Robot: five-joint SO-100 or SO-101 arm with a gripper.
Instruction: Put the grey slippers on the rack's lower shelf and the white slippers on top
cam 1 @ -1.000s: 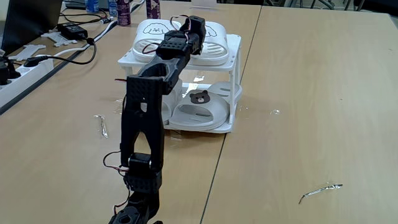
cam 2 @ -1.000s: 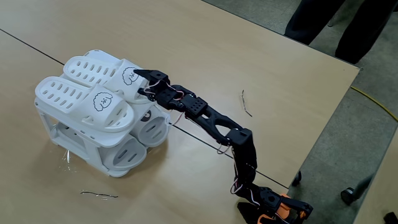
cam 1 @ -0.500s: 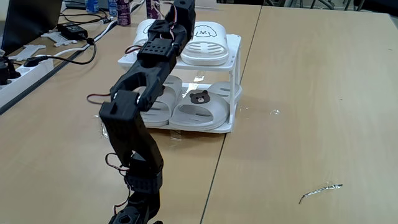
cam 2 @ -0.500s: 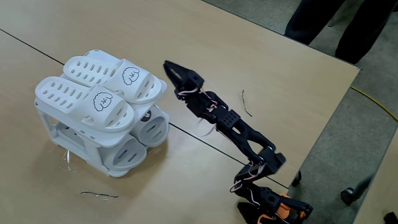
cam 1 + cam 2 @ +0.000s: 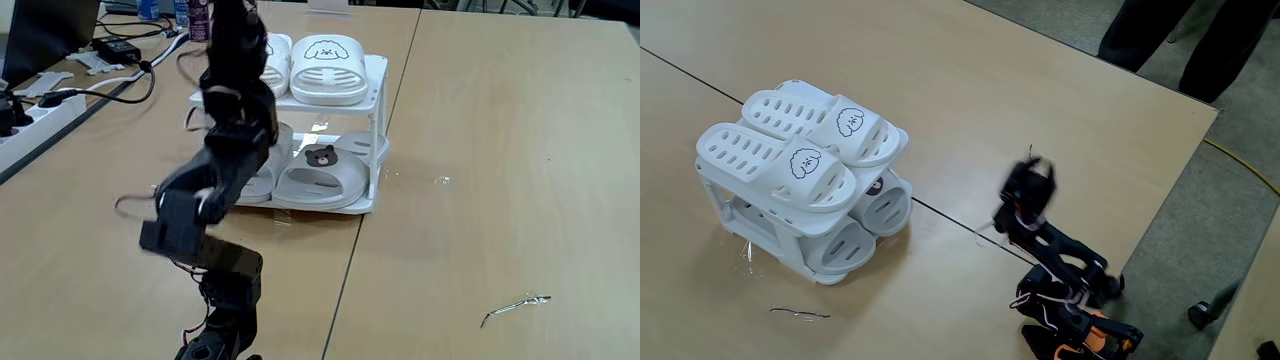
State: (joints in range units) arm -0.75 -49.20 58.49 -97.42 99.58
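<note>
Gripper (image 5: 1028, 178) sits blurred, folded back above the arm's base, and I cannot tell whether its jaws are apart or together; I see nothing in it. My targets all lie well away from it, toward the left in this fixed view: the white slippers (image 5: 800, 150) side by side on top of the rack (image 5: 377, 120), the grey slippers (image 5: 318, 176) on the lower shelf (image 5: 371, 202) beneath. Both pairs run lengthwise front to back on their shelves. I judge the sorting done, with only parking the arm left.
</note>
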